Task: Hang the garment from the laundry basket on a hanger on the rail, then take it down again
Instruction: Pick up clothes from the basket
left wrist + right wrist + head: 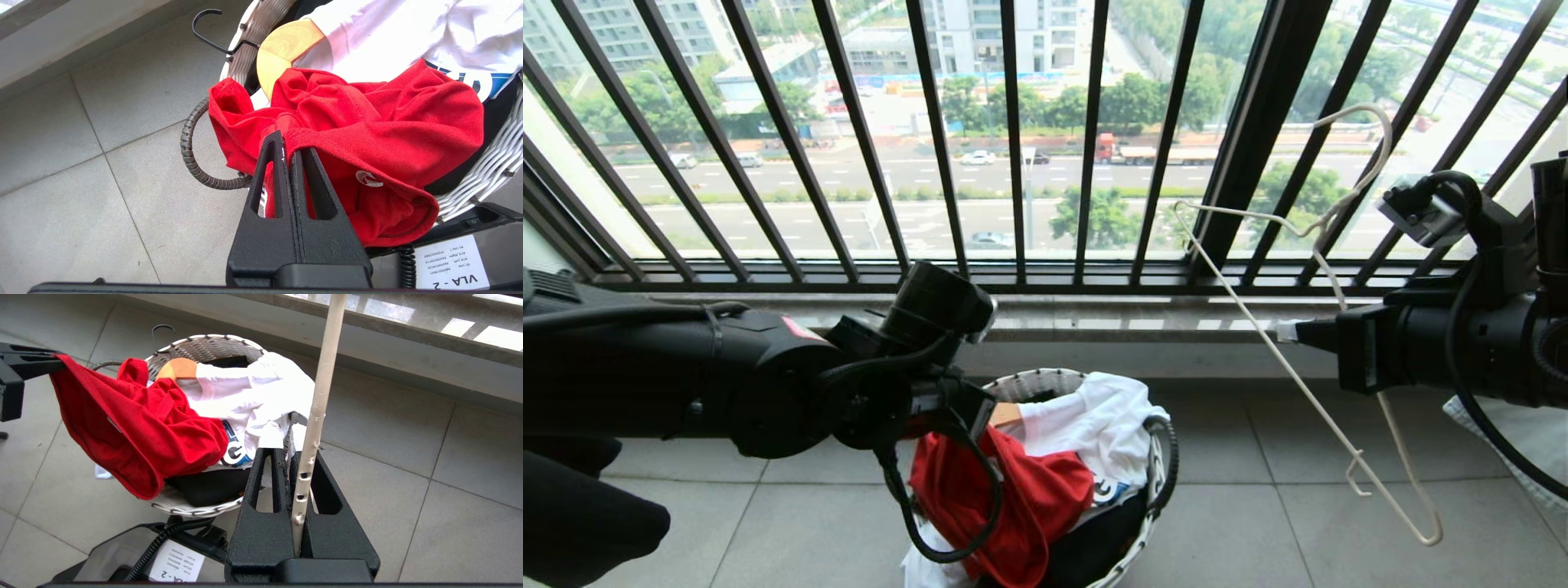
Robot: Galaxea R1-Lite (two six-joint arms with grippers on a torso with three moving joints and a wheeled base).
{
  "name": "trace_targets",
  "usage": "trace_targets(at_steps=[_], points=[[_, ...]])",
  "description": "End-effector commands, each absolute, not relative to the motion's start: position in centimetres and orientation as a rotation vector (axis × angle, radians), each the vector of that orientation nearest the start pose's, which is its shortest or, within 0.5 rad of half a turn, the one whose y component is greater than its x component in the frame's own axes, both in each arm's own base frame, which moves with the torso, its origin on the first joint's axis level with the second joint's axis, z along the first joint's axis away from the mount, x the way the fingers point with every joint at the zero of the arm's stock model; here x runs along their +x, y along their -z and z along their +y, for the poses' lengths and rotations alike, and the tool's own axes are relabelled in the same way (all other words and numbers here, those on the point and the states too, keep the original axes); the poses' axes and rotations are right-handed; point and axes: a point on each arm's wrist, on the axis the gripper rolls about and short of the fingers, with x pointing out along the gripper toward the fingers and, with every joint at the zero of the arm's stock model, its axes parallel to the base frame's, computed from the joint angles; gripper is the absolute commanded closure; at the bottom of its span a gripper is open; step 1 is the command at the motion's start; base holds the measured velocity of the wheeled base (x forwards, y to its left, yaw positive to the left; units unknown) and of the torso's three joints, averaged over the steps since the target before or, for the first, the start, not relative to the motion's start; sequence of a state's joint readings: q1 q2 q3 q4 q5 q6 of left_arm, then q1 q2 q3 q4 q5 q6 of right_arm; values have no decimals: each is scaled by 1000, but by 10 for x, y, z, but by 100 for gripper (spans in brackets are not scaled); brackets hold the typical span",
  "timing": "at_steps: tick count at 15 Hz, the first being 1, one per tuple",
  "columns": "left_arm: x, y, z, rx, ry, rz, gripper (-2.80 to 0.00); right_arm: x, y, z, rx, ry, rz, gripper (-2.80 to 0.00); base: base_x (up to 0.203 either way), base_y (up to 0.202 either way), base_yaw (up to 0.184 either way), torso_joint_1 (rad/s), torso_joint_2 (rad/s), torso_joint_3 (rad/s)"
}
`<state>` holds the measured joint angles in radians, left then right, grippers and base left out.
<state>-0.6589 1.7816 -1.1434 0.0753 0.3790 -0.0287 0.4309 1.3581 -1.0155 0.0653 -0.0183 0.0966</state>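
Note:
The red garment [1013, 498] is bunched at the front of the laundry basket [1045, 380] and droops over its rim. My left gripper [288, 141] is shut on a ribbed hem of the garment [367, 122], holding that edge up above the basket wall [490, 163]. To the right, my right gripper [290, 451] is shut on a thin bar of the off-white wire hanger [322, 375]. The hanger [1307, 384] stands tilted in the air beside the basket, hook uppermost. The rail is out of view.
A white T-shirt [1103, 425] and a black garment [1094, 539] also lie in the basket, with a wooden hanger [282, 45] beside the T-shirt. Behind stand a stone ledge [1135, 318] and a black railing of bars [1013, 139]. Pale cloth [1527, 433] hangs at right.

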Motion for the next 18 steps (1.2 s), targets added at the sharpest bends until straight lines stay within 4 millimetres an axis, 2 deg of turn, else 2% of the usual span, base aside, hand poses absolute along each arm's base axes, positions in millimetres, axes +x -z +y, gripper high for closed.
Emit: trace_targets(at_steps=[1,8,16,18], points=[[257,-199,-187,299,263,585,0,201,-265,93,2,-390,420,0,0,0,0,0,0,0],[264,-197,-187,286,259,580,0,201,-264,92,1,-388,423,0,0,0,0,0,1,4],[265,-197,-187,284,257,575,0,201,-262,93,-3,-388,433,0,0,0,0,4,2,190],[265,-203,-187,267,257,553,0,200,-262,92,-4,-388,429,0,0,0,0,0,2,202]])
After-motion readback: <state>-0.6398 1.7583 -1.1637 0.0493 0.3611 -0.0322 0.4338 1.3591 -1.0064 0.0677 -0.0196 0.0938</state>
